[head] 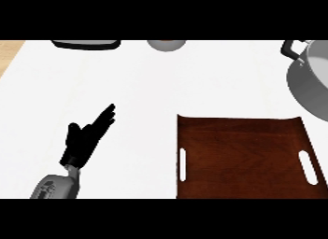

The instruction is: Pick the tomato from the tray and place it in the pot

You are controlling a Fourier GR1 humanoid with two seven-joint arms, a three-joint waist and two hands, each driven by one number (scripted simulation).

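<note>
The dark brown wooden tray [249, 154] lies at the lower right, with a white slot handle on each side. Nothing lies on its surface, and no tomato shows anywhere in the head view. The grey metal pot [315, 91] with a black handle stands at the upper right, cut off by the view's edge; the part of its inside that shows is plain and pale. My left hand [82, 144] rests open on the white counter at the lower left, fingers straight and pointing up and to the right, well apart from the tray. My right hand is out of view.
At the far edge stand a small grey bowl [166, 44] and a dark-rimmed flat object [84, 44], both partly cut off. A strip of wooden surface [2, 60] borders the white counter [139, 93] at the upper left.
</note>
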